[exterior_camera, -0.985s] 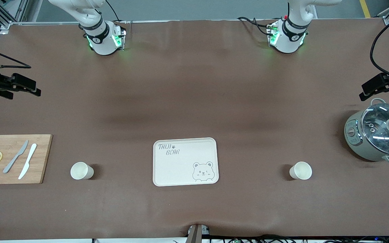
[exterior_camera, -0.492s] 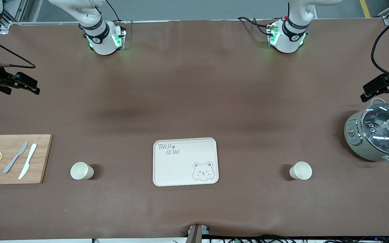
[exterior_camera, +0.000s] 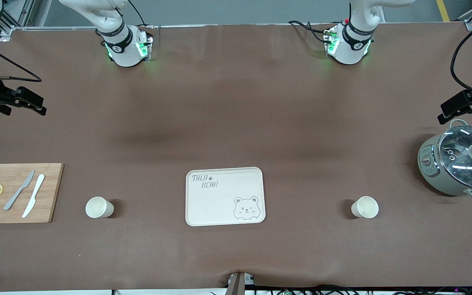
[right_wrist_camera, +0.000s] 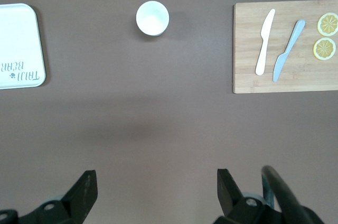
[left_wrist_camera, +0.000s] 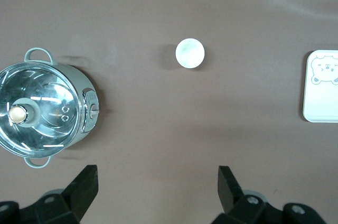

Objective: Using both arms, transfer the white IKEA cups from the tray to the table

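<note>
Two white IKEA cups stand upright on the brown table, one on each side of the bear tray point(exterior_camera: 223, 205). One cup point(exterior_camera: 99, 207) is toward the right arm's end and also shows in the right wrist view point(right_wrist_camera: 152, 18). The other cup point(exterior_camera: 365, 207) is toward the left arm's end and also shows in the left wrist view point(left_wrist_camera: 189, 53). My right gripper point(exterior_camera: 35, 105) hangs open and empty high over the table's edge, above bare cloth point(right_wrist_camera: 156, 184). My left gripper point(exterior_camera: 445, 112) hangs open and empty above bare cloth beside the pot point(left_wrist_camera: 157, 182).
A grey-green pot with a glass lid point(exterior_camera: 459, 164) stands at the left arm's end. A wooden board point(exterior_camera: 51, 192) with two knives and lemon slices lies at the right arm's end, beside the nearer cup. A cable clamp point(exterior_camera: 238, 282) sits at the front edge.
My right gripper has drifted slightly toward the table's edge at its own end. The left gripper, cups and tray have not visibly moved.
</note>
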Robot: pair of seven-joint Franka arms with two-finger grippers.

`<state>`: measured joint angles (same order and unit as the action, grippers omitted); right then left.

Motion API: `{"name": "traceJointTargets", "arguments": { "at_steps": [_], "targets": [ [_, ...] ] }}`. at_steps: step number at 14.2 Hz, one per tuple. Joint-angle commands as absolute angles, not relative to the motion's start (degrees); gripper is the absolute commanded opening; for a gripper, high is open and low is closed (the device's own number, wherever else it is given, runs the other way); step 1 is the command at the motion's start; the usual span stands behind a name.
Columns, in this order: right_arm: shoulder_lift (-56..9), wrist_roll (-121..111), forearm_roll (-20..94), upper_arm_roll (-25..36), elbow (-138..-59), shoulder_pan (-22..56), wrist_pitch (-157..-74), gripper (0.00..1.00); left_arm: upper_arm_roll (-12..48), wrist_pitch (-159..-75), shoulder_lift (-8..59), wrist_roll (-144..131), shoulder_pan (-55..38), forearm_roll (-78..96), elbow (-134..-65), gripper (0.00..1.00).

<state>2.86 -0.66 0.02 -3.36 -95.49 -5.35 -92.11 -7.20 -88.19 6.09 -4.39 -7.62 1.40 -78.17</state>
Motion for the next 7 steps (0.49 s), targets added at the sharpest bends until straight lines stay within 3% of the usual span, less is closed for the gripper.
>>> {"name": "traceJointTargets", "arguments": {
  "at_steps": [1, 7],
  "targets": [
    [3.08, 0.00, -0.35, -3.52, -94.83, -6.50, -91.14, 1.00, -7.03, -87.89, 6.59, -4.48, -7.56, 0.00, -76.99, 1.00],
    [2.81, 0.09, -0.35, -3.60, -94.75, -6.24, -91.14, 1.00, -7.03, -87.89, 6.59, -4.66, -7.56, 0.00, -76.99, 1.00]
  ]
}}
